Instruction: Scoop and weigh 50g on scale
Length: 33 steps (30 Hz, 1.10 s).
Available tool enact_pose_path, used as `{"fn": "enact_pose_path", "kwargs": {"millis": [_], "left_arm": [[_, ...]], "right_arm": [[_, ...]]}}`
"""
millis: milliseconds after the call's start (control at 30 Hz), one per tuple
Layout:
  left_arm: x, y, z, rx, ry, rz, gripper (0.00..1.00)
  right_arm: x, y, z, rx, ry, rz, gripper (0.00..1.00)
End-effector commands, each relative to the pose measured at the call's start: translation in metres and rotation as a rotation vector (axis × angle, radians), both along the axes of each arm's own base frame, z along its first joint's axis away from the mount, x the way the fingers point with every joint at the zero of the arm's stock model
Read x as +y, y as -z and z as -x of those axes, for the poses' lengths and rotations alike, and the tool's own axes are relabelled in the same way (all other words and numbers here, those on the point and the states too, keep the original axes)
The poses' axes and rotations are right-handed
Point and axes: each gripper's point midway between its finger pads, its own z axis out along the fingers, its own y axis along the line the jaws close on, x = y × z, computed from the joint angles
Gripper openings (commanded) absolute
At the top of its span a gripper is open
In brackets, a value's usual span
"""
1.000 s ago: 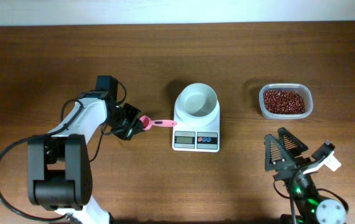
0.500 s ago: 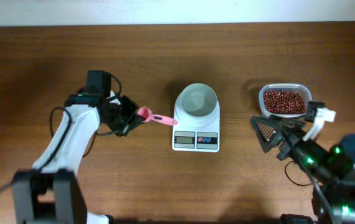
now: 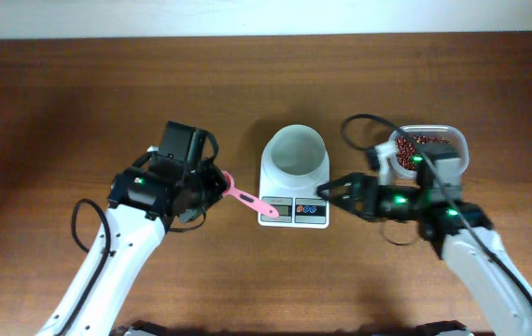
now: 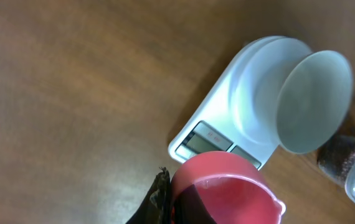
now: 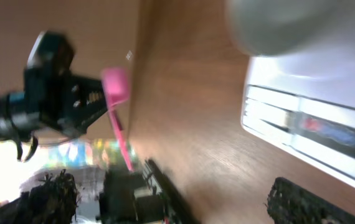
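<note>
Now both arms have closed in on the scale [image 3: 294,210]: the left gripper [image 3: 212,187], clamped on the scoop [image 3: 247,199], at its 9 o'clock; the right gripper [image 3: 334,190], wide open and empty, at 3. The beans [image 3: 425,142] lie at 2 o'clock, but handing the scoop to the right gripper looks next.

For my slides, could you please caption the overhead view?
Left gripper holds a pink plastic scoop toward the small white digital scale; right gripper, jaws open, beside it.
</note>
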Motion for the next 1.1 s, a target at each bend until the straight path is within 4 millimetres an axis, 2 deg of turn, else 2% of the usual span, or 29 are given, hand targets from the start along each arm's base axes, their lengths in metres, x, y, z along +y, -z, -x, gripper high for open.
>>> {"fn": "enact_pose_path", "kwargs": {"millis": [0, 67, 167, 267, 400, 500, 600, 733, 1067], "left_arm": [[0.011, 0.0, 0.012, 0.076, -0.256, 0.021, 0.0], [0.012, 0.003, 0.02, 0.135, -0.366, 0.056, 0.0], [0.006, 0.003, 0.026, 0.186, -0.43, 0.114, 0.0], [-0.003, 0.002, 0.029, 0.22, -0.44, 0.168, 0.0], [-0.017, 0.0, 0.035, 0.264, -0.404, 0.236, 0.0], [-0.02, -0.001, 0.037, 0.262, -0.331, 0.233, 0.0], [-0.029, -0.003, 0.044, 0.298, -0.302, 0.274, 0.0], [-0.029, -0.003, 0.044, 0.299, -0.301, 0.275, 0.0], [-0.041, -0.004, 0.05, 0.315, -0.258, 0.286, 0.0]], "right_arm": [[0.049, -0.009, 0.02, -0.115, -0.199, -0.038, 0.99], [0.067, -0.017, 0.025, -0.166, -0.243, -0.063, 0.99], [0.079, -0.012, 0.016, -0.079, -0.138, -0.02, 0.99], [0.089, -0.008, 0.021, 0.01, -0.098, -0.009, 0.99], [0.1, -0.013, 0.028, 0.036, -0.109, -0.032, 1.0], [0.102, -0.019, 0.024, 0.005, -0.104, -0.046, 0.84], [0.102, -0.02, 0.022, 0.047, -0.079, -0.057, 0.82], [0.102, -0.02, 0.02, 0.115, -0.038, -0.068, 0.64], [0.101, -0.019, 0.017, 0.153, -0.007, -0.071, 0.52]]}}
